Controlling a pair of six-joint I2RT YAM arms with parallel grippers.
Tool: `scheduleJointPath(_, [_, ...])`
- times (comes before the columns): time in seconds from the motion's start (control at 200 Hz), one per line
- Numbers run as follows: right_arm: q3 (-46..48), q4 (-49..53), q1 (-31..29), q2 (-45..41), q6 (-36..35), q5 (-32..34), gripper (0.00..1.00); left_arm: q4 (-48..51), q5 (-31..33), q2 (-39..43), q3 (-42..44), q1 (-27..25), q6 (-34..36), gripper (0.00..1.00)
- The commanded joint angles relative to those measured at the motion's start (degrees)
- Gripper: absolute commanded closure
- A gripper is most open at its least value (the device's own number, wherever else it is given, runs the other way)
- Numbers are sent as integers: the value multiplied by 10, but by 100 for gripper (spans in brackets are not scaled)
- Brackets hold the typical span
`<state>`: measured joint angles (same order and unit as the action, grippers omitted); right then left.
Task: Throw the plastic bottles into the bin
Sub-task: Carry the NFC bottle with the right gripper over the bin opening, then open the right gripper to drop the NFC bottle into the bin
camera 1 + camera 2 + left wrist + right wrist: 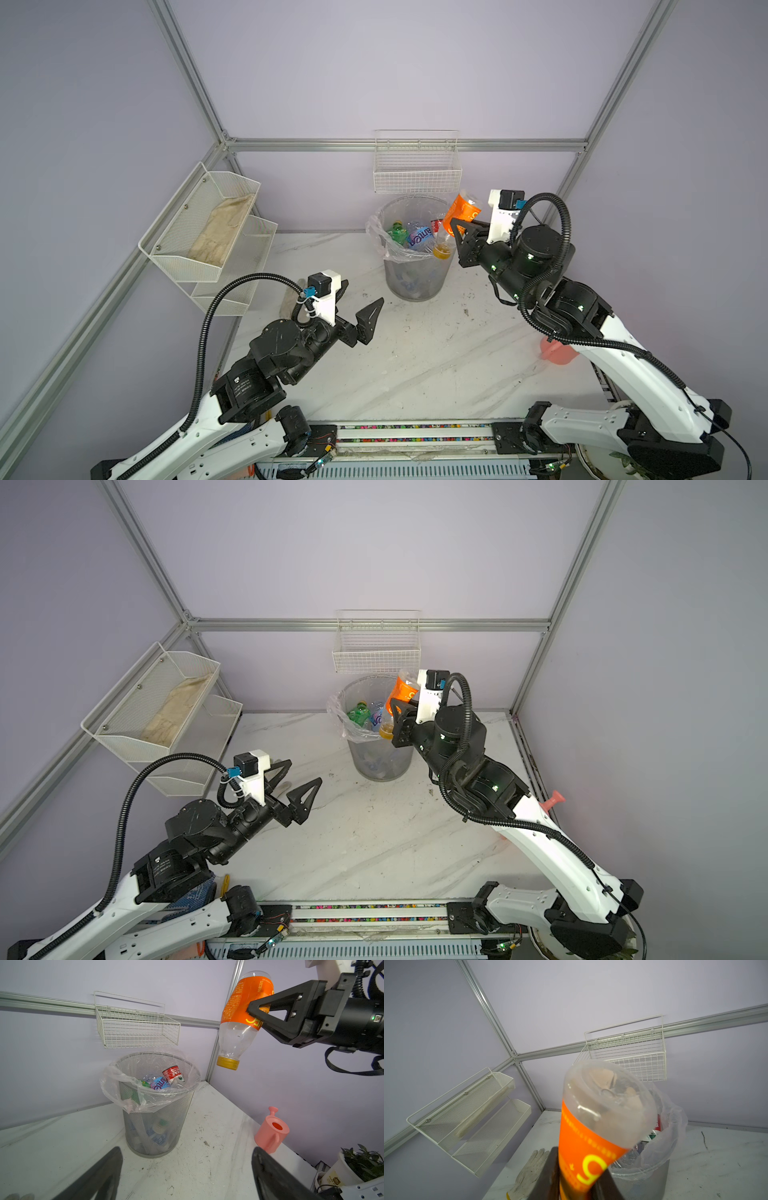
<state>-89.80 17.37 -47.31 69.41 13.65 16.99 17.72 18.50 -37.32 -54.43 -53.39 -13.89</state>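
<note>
The right gripper was clamped on an orange-labelled bottle, held cap-down above the right edge of the bin, where other bottles lay. The left gripper hung wide and empty, well apart. The drop seemed in hand, and the next move likely called for centring the bottle over the opening before letting go.

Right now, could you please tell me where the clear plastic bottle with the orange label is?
In both top views the orange-labelled clear bottle hangs cap-down in the right gripper, by the right rim of the round grey metal-mesh bin.
</note>
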Motion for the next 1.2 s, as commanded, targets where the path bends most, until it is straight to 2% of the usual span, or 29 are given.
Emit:
scheduleJointPath(0.0, [-25,-16,-3,24,-23,0,100,-11,0,7,-1,-3,8,5])
scheduleJointPath(0.15, [-88,-2,-1,90,-32,10,100,-10,-6,8,-7,-3,4,5])
scheduleJointPath(0.27, [-143,1,17,183,-41,-3,100,-6,-13,5,-15,-3,1,5])
scheduleJointPath(0.455, [-272,96,113,348,0,-72,100,-4,-18,7,-24,-5,-1,5])
scheduleJointPath(0.485, [-298,124,117,366,1,-72,84,-2,-18,8,-26,-5,-2,5])
scheduleJointPath(0.515, [-313,139,116,374,-11,-61,58,2,-19,8,-28,-7,-2,5])
scheduleJointPath(0.53, [-315,140,113,374,-14,-59,49,4,-19,10,-28,-7,-3,5])
scheduleJointPath(0.565, [-301,127,109,363,-14,-56,33,8,-19,10,-29,-7,-4,5])
scheduleJointPath(0.575, [-294,122,109,358,-14,-55,19,8,-18,11,-29,-7,-4,5])
scheduleJointPath(0.59, [-285,112,107,350,-14,-55,6,8,-18,12,-29,-7,-5,5])
scheduleJointPath(0.605, [-274,103,107,342,-14,-56,3,9,-17,12,-28,-7,-6,5])
scheduleJointPath(1.195, [-108,49,106,162,-34,-43,2,10,3,-14,-32,-9,-17,5])
